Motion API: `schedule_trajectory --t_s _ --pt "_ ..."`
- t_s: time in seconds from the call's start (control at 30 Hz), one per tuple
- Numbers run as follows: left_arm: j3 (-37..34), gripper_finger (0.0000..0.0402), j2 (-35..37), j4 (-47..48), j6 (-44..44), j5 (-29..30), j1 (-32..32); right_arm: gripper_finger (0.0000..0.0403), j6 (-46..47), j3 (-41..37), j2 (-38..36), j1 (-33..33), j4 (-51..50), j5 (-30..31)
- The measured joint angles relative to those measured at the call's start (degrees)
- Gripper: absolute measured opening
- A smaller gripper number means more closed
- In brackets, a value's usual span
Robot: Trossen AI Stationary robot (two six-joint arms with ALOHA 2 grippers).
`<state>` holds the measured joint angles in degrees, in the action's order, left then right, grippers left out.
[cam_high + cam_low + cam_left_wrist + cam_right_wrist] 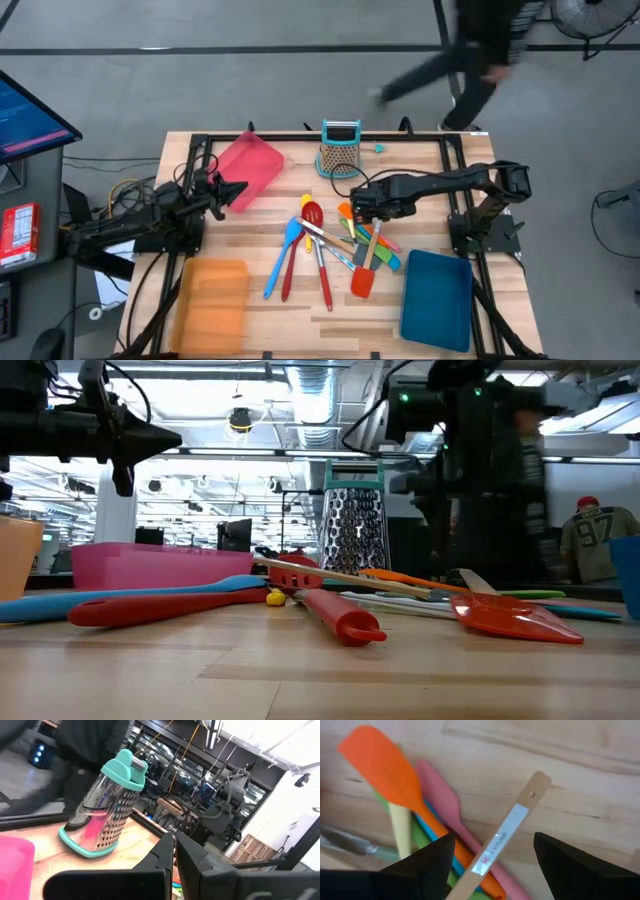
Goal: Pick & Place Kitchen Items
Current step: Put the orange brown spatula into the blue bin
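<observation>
The right gripper [352, 207] hangs with jaws spread wide and empty over the heap of slim coloured utensils [330, 245] at the middle of the wooden bench [290, 315], straddling a pale wooden handle [506, 837] beside an orange silicone spatula [385, 770]. The left gripper [238, 190] waits pinched shut, empty, over the flat pink tray [250, 165] near the far edge. Judging by the bare trays, nothing looks sorted yet. Which utensil lies lowest is unclear.
</observation>
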<state>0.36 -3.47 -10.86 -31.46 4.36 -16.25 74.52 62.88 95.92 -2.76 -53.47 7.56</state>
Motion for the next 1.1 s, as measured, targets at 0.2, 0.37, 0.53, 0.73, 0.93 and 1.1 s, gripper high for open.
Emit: schedule_trajectory --t_s 0.2,0.37,0.53,0.73,0.93,1.1 --pt "0.00 0.0002 -0.02 -0.19 0.02 -0.13 0.00 0.0270 1.61 -6.95 -0.02 0.14 9.70 -3.04" --pt "0.00 0.0002 -0.02 -0.39 0.04 0.94 0.00 0.0262 2.68 -8.91 -0.07 0.13 13.65 -3.20" --pt "0.00 0.0002 -0.02 -0.39 0.08 2.72 0.00 0.0189 5.03 -9.88 -0.07 0.17 13.63 -3.16" --pt "0.00 0.0002 -0.02 -0.48 0.08 2.71 0.00 0.0053 4.35 -10.14 -0.07 0.15 14.22 -2.79" --pt "0.00 0.0002 -0.02 -0.68 0.08 2.71 0.00 0.0055 3.69 -10.22 -0.07 0.13 17.54 -2.91" --pt "0.00 0.0002 -0.02 -0.76 0.08 2.71 0.00 0.0055 3.33 -9.23 -1.81 -0.37 17.47 -2.76"
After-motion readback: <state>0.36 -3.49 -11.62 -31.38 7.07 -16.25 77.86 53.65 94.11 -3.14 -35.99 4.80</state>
